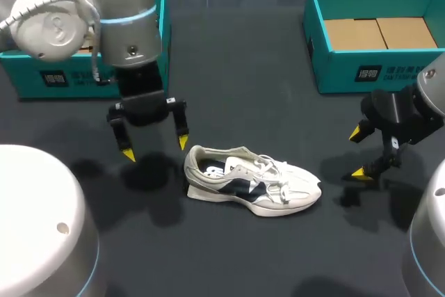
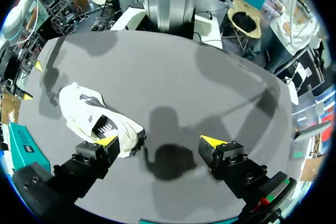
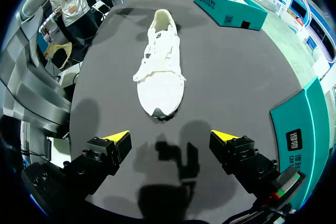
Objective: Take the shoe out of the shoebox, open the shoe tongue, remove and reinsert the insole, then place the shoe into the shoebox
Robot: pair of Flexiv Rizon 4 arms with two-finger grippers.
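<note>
Right now the shoe (image 1: 250, 182) lies on its sole at the middle of the table (image 1: 243, 67), out of the box, heel toward nine o'clock and toe toward three; my left gripper (image 1: 156, 148) hangs just off the heel at about ten o'clock of the shoe, fingers spread wide and holding nothing; my right gripper (image 1: 359, 152) hangs beyond the toe at three o'clock, also wide and empty. The open shoebox (image 1: 375, 71) stands at one o'clock, well apart from the shoe; a second teal box (image 1: 28, 74) sits at ten o'clock, partly behind my left arm. I judge the tongue is the next job, and that is where it can go wrong; nothing pins the shoe, so a pull on the tongue could drag or tip it; the laces lie loose over the tongue, so a finger could catch a lace instead; the insole is too dark inside the collar to judge.
</note>
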